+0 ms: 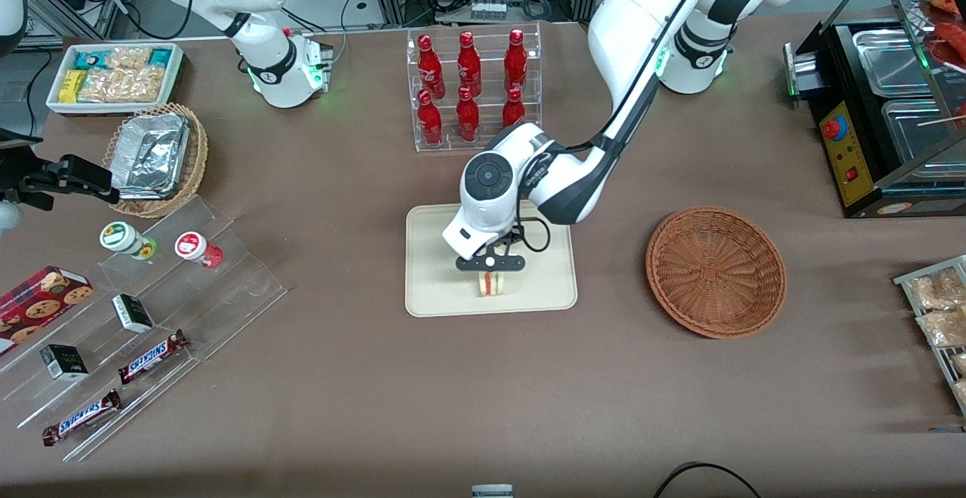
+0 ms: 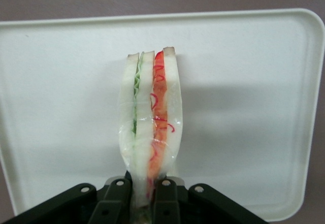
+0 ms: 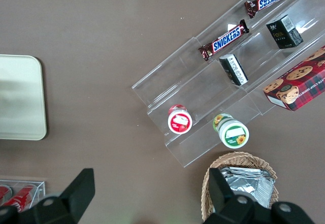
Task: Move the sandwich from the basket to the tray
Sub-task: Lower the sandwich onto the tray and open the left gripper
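Observation:
The sandwich [image 1: 492,284] is a pale bread wedge with red, orange and green filling, in clear wrap. It stands on edge over the cream tray [image 1: 434,287], at or just above its surface. My left gripper [image 1: 490,265] is shut on the sandwich's upper end. In the left wrist view the sandwich [image 2: 151,127] is pinched between the two black fingers [image 2: 116,199], with the tray [image 2: 244,82] beneath. The reddish-brown woven basket [image 1: 715,271] sits empty beside the tray, toward the working arm's end of the table.
A clear rack of red bottles [image 1: 472,87] stands farther from the front camera than the tray. A stepped acrylic display with snack bars and cups [image 1: 143,332] and a tan wicker basket of foil containers [image 1: 157,157] lie toward the parked arm's end. A black food warmer [image 1: 890,113] stands toward the working arm's end.

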Controlling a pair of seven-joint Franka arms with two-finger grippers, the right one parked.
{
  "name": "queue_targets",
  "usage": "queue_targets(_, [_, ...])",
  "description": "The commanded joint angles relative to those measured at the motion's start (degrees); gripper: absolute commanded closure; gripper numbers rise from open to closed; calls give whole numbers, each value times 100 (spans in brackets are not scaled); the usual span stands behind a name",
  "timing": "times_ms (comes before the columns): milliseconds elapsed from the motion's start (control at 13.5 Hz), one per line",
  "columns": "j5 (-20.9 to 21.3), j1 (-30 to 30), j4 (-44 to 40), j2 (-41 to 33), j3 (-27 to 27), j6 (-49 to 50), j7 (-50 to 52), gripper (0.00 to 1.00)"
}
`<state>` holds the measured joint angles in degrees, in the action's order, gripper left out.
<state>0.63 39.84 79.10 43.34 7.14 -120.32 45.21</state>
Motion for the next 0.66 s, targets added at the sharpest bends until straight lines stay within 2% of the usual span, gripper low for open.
queue_targets(0, [-71,59,-228,96,42,158,172,100])
queue_targets(369, [34,130,-167,122,33,-16,208,100])
queue_targets(591, [139,130,149,17,16,-263,208,100])
